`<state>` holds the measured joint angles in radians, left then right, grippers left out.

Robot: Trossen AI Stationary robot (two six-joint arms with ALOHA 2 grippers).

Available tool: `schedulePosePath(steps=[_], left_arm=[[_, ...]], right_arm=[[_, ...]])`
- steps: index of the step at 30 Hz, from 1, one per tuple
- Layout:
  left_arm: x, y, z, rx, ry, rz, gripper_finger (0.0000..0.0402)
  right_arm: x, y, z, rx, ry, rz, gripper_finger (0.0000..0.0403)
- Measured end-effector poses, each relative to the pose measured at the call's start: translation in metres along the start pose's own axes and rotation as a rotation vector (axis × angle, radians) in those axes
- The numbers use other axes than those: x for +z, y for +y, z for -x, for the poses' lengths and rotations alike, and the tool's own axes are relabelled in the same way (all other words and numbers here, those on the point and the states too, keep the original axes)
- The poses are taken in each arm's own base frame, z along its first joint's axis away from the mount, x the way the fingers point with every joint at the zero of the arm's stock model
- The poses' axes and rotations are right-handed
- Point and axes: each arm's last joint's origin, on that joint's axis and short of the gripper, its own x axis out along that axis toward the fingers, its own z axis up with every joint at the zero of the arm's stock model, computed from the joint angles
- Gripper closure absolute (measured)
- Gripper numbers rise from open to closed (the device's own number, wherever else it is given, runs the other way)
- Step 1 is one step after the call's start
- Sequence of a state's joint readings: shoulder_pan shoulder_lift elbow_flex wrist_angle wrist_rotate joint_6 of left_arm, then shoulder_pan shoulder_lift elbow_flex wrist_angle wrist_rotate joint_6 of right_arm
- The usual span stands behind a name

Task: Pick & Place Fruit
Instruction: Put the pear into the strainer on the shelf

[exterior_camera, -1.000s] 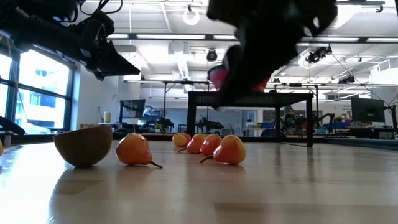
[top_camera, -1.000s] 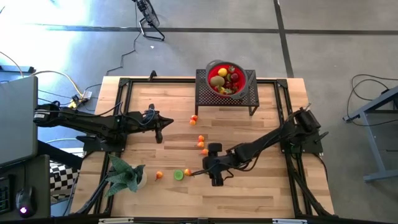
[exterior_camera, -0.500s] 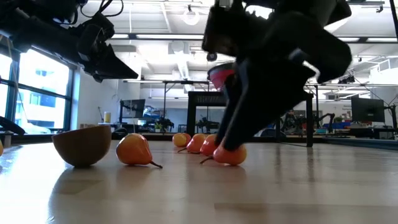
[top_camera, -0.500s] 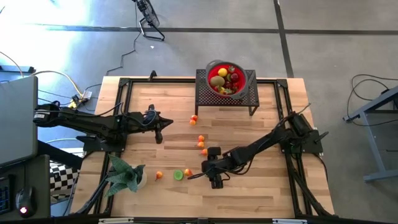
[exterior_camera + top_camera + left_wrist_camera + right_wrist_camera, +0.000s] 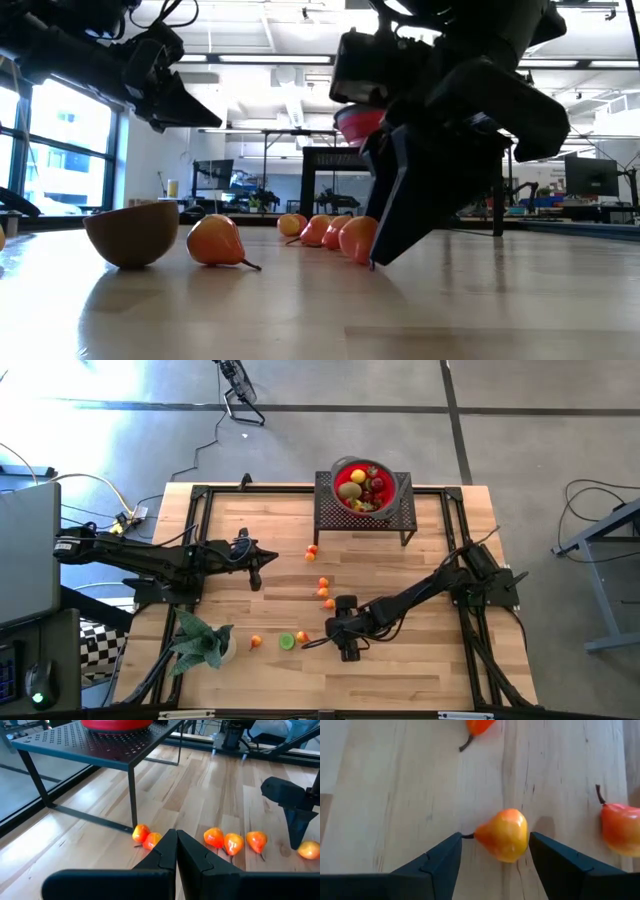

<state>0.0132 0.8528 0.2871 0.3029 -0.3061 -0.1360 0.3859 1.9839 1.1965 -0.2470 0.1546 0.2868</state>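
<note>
Between spread right tool fingers, pear

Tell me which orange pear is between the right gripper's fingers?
The pear to the right of the one nearest the lime half; the open right gripper straddles it, while the other pears lie apart from it.

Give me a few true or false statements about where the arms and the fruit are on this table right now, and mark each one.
1. The right end effector is open around an orange pear on the table. True.
2. The left end effector is open. False: it is shut and holds nothing.
3. The red bowl sits on a black mesh stand. True.
4. The bowl is empty. False: fruit lies in it.
5. A lime half lies near the leafy plant. True.
</note>
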Motion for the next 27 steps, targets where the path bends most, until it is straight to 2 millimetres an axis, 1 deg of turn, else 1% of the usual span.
schedulePosePath(steps=[18, 22, 27], left_arm=[[-0.0001, 0.0001, 0.0, 0.003, 0.0, 0.0, 0.0396], [-0.0001, 0.0001, 0.0, 0.003, 0.0, 0.0, 0.0396], [-0.0001, 0.0001, 0.0, 0.002, 0.0, 0.0, 0.0396]], right_arm=[[0.0015, -0.0007, 0.0, -0.002, -0.013, -0.001, 0.0177], [0.0025, -0.0022, 0.0014, -0.052, -0.031, -0.001, 0.0177], [0.0036, -0.0046, 0.0022, -0.045, -0.029, 0.013, 0.0177]])
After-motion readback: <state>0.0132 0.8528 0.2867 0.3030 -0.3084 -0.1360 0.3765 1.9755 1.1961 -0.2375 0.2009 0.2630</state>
